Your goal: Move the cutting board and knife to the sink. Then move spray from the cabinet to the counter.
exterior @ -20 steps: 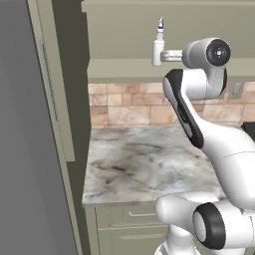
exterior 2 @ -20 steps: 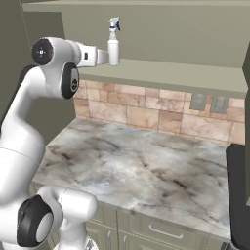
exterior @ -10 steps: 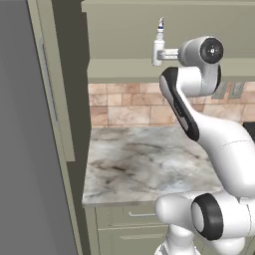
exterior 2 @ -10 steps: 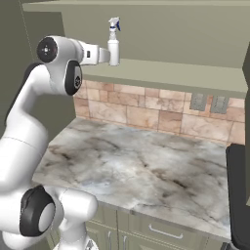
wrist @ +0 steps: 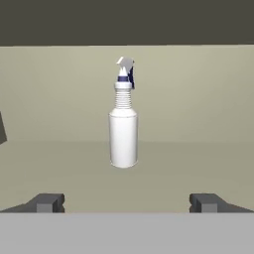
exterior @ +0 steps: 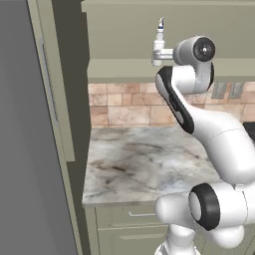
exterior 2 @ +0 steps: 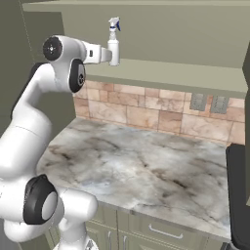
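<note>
My gripper (wrist: pixel 126 202) stands fully spread, empty. The slim white spray bottle with blue-and-white trigger nozzle (wrist: pixel 123 130) stands upright at twelve o'clock, dead ahead on the sage-green cabinet shelf (wrist: pixel 59 163).

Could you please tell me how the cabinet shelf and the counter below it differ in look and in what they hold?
The cabinet shelf is plain sage green; the counter is pale grey marble with dark veining. The shelf sits high and carries the upright spray, with the open gripper facing it; the counter lies lower, with nothing standing on its visible part. Both are flat and level.
</note>
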